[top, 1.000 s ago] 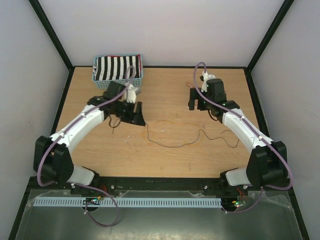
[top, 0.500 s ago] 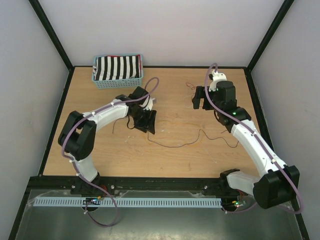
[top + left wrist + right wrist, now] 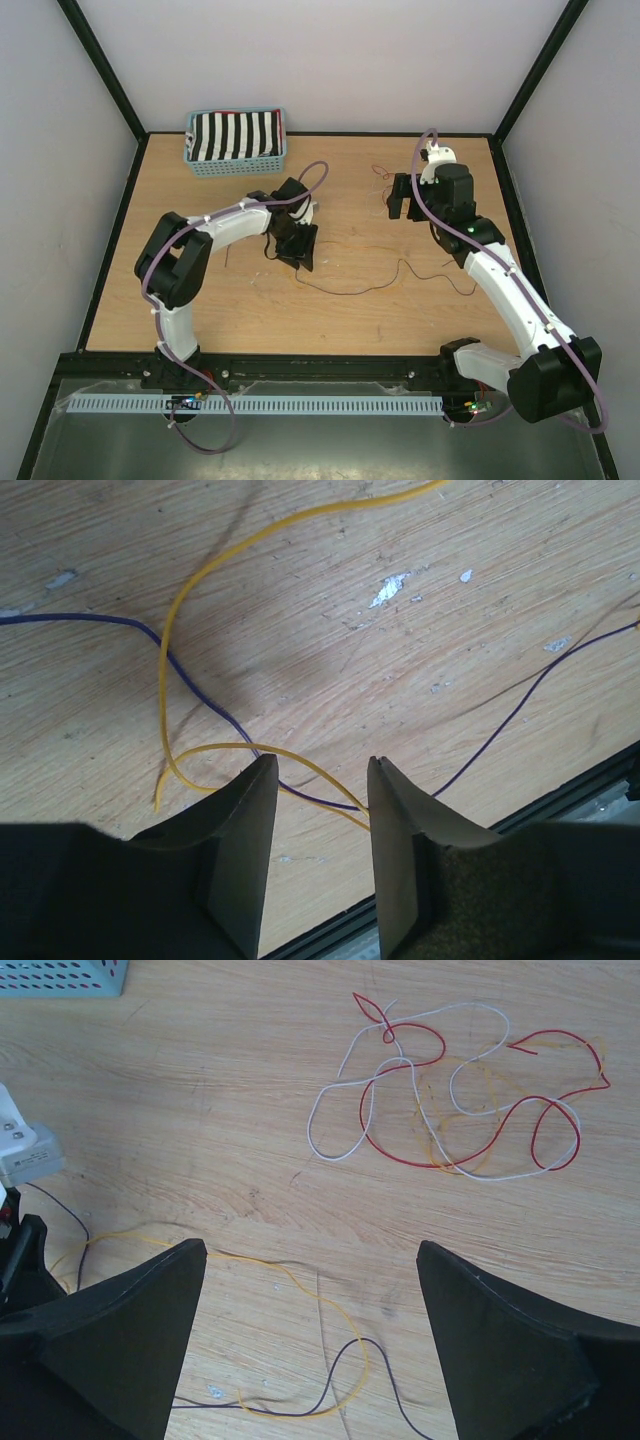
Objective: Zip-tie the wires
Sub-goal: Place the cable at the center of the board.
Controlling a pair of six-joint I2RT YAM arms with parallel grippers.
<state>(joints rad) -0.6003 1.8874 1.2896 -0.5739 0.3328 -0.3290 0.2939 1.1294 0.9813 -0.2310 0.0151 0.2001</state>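
A thin dark wire (image 3: pixel 345 292) and a yellow-orange wire lie loose across the middle of the table. My left gripper (image 3: pixel 300 250) is open and low over their left end. In the left wrist view the yellow wire (image 3: pixel 175 630) and the dark wire (image 3: pixel 190 685) run on the wood between my open fingertips (image 3: pixel 322 765), not gripped. A tangle of red and white wires (image 3: pixel 450 1100) lies further back (image 3: pixel 382 172). My right gripper (image 3: pixel 400 205) is wide open and empty above the table, just short of that tangle (image 3: pixel 312 1250).
A blue basket (image 3: pixel 237 142) holding black-and-white striped cloth stands at the back left; its corner shows in the right wrist view (image 3: pixel 60 975). Black frame rails run along the table's edges (image 3: pixel 320 362). The left arm's white wrist part (image 3: pixel 25 1150) shows at the left.
My left arm has folded and carried its gripper right, over the left end of the wires. My right gripper moved slightly back and right, then held still.
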